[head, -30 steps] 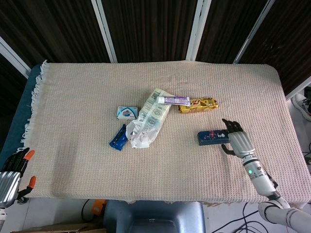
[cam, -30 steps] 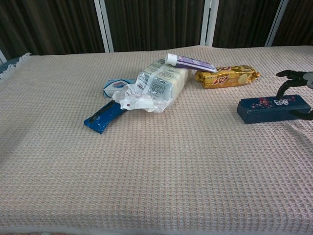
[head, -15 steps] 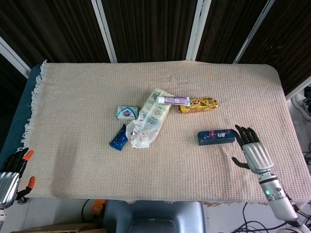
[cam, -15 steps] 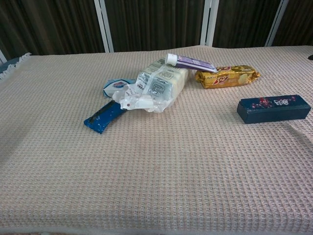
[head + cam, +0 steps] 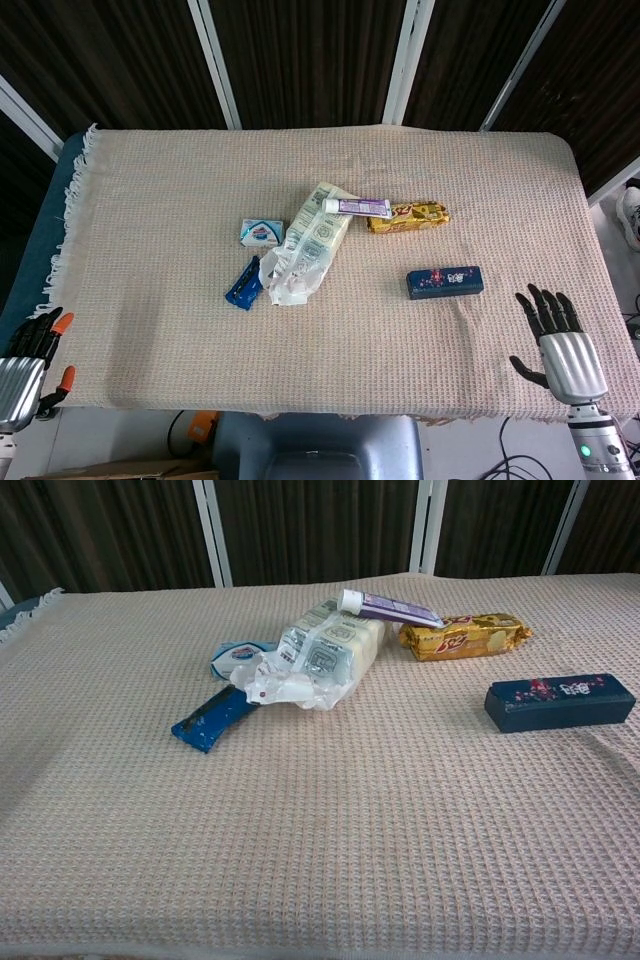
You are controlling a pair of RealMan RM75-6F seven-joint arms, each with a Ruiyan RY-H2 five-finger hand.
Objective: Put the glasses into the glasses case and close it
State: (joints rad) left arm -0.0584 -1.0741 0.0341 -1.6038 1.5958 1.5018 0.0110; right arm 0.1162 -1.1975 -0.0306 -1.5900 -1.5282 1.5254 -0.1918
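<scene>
Right hand (image 5: pixel 567 350) of mine hangs empty, fingers spread, above the surface's (image 5: pixel 180 200) right side, apart from the closed glasses case (image 5: pixel 445 282) lying flat, lid down, presumably finished

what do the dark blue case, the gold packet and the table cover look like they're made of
Case: seems a rigid box with a matte navy printed covering, as its edges are crisp and it shows no glare; whether card or plastic is unclear. Gold packet: likely glossy foil or plastic film, crinkled with bright highlights. Table cover: woven beige fabric with a waffle texture and a fringe at the far left edge.
</scene>
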